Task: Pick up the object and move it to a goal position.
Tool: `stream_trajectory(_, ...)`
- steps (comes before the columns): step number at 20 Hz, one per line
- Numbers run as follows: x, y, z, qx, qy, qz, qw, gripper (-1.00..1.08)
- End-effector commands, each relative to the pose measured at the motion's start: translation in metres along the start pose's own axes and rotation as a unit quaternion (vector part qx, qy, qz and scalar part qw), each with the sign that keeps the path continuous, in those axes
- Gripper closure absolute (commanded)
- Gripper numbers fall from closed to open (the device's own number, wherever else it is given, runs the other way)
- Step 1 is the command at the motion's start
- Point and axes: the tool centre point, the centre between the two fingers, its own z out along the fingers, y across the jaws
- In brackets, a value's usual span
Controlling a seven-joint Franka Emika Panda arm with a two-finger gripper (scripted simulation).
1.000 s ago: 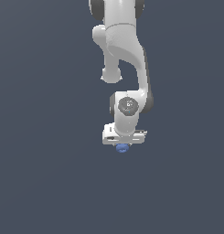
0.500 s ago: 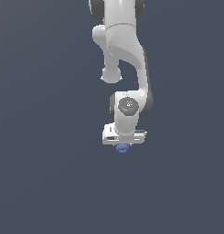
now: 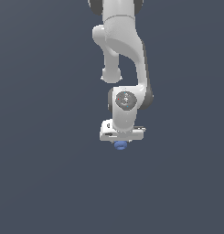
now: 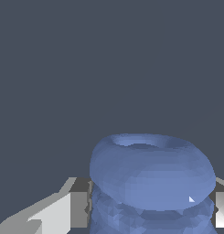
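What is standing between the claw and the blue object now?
Nothing visible. The blue ridged object sits directly between the claw's fingers, one on each side, seemingly touching it. No other thing appears near it in either view.

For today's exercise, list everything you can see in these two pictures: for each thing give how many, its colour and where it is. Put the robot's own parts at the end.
Ridged blue object: one, blue with stacked rounded ridges, sitting between the gripper's fingers; in the exterior view it peeks out just below the gripper.
Ground surface: one, plain dark grey-blue, filling the background of both views.
Robot arm: one, white with dark joints, reaching down from the top of the exterior view.
Gripper: one, white, at the arm's lower end, directly above the object.
Gripper fingers: two, white and grey, one on each side of the object, against its sides in the wrist view.
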Motion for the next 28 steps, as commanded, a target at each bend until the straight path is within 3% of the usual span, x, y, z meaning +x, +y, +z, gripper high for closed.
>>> stream_trajectory(1, -0.003, 0.005, -0.013, 0.0, 0.001, 0.0, 1.0, 1.08)
stream_trajectory(8, -0.019, 0.027, -0.066, 0.0, 0.001, 0.0, 1.0, 1.08)
stream_trajectory(28, -0.075, 0.111, -0.279, 0.001, 0.001, 0.0, 1.0, 1.08)
